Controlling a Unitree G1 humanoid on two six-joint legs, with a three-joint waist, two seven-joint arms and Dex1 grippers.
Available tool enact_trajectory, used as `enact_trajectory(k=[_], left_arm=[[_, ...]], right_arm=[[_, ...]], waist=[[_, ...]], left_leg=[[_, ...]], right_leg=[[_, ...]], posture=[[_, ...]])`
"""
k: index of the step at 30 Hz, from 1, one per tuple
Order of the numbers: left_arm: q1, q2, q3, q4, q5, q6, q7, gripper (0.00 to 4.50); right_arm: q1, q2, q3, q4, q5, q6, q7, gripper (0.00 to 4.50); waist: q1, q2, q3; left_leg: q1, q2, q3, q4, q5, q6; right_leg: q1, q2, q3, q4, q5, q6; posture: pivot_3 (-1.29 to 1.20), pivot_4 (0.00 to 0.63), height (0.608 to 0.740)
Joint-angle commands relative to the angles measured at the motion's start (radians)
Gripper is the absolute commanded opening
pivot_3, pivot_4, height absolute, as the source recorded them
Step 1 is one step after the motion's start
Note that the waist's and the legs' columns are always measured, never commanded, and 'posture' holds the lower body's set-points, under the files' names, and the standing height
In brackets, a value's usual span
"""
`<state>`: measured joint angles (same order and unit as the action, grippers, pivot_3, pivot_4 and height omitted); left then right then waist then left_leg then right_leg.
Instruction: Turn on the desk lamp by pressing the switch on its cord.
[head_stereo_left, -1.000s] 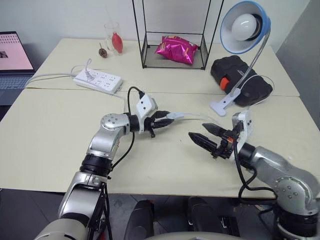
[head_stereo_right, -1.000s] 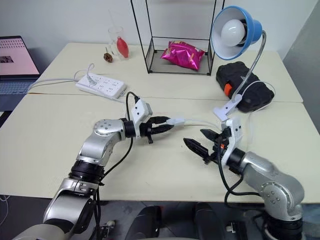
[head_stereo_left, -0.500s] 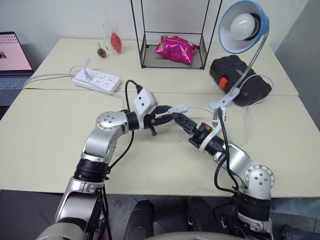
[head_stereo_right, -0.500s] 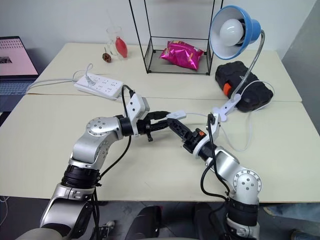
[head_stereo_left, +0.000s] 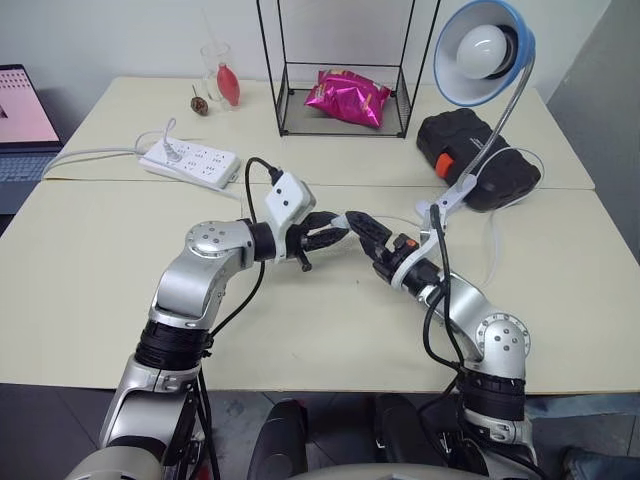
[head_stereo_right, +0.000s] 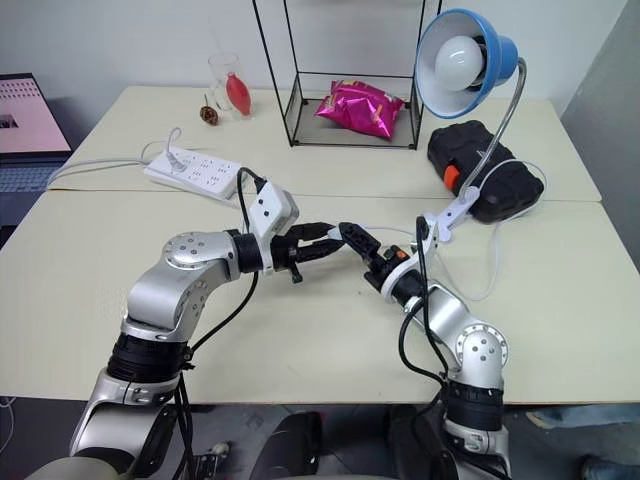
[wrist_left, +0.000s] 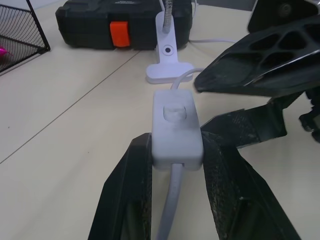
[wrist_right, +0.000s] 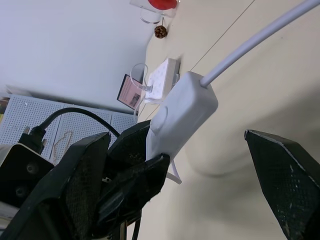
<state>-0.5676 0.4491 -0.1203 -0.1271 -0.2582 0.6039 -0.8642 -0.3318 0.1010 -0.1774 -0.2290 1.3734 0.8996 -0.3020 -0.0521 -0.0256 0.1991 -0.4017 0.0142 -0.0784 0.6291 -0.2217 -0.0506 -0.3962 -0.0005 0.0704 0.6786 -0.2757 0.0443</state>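
Switch (wrist_left: 176, 129) clamped in left gripper (wrist_left: 176, 165); right gripper (wrist_right: 185, 175) gapes empty around it; lamp (head_stereo_left: 484, 50) unlit, press remaining.

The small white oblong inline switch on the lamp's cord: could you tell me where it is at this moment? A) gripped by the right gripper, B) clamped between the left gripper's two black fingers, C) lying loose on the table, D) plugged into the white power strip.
B: the small white oblong inline switch sits clamped between the left gripper fingers, while the right gripper stands open around it.
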Motion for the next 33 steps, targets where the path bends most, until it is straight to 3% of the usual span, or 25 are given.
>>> enact_trajectory(k=[1,7,14,21,26,33], left_arm=[[-0.007,0.013,0.002,-0.05,-0.013,0.0,0.008,1.09],[-0.008,0.017,0.001,-0.047,-0.016,-0.005,0.014,1.09],[0.001,0.018,-0.001,-0.049,-0.016,-0.013,0.015,1.09],[0.001,0.014,-0.001,-0.051,-0.018,-0.014,0.019,1.09],[-0.003,0.011,-0.003,-0.049,-0.02,-0.018,0.021,1.09],[-0.001,0.011,-0.004,-0.053,-0.022,-0.019,0.024,1.09]], right_arm=[[-0.019,0.01,0.003,-0.005,0.049,-0.021,-0.007,4.5],[-0.032,0.008,0.003,0.017,0.068,-0.039,-0.017,4.5],[-0.034,0.009,0.013,0.029,0.077,-0.051,-0.033,3.14],[-0.03,-0.007,0.043,0.03,0.055,-0.034,-0.023,1.36],[-0.035,-0.015,0.057,0.036,0.04,-0.039,-0.017,0.49],[-0.036,-0.029,0.058,0.04,0.035,-0.04,-0.007,0.4]], waist=[[0.0,0.0,0.0],[-0.001,0.0,0.0],[-0.001,0.0,0.0],[-0.001,0.0,0.0],[-0.002,0.0,0.0],[-0.002,0.0,0.0]], left_leg=[[0.0,0.0,0.0,0.0,0.0,0.0],[0.0,0.0,0.0,0.0,0.0,0.0],[0.0,0.0,0.0,0.0,0.0,0.0],[-0.001,0.0,0.0,0.0,0.0,0.0],[-0.002,0.0,0.001,0.0,0.0,0.0],[-0.009,0.0,0.0,0.0,0.0,0.0]], right_leg=[[0.0,0.0,0.0,0.0,0.0,0.0],[0.0,0.0,0.0,0.0,0.0,0.0],[-0.001,0.0,0.0,0.0,0.0,0.0],[-0.001,0.0,0.0,0.0,0.0,0.0],[-0.003,0.0,0.001,0.0,0.0,0.0],[-0.01,0.0,0.0,0.001,0.001,-0.002]], posture=[[0.0,0.15,0.74],[0.0,0.15,0.74],[0.0,0.15,0.74],[0.0,0.15,0.74],[0.0,0.15,0.74],[0.0,0.15,0.74]])
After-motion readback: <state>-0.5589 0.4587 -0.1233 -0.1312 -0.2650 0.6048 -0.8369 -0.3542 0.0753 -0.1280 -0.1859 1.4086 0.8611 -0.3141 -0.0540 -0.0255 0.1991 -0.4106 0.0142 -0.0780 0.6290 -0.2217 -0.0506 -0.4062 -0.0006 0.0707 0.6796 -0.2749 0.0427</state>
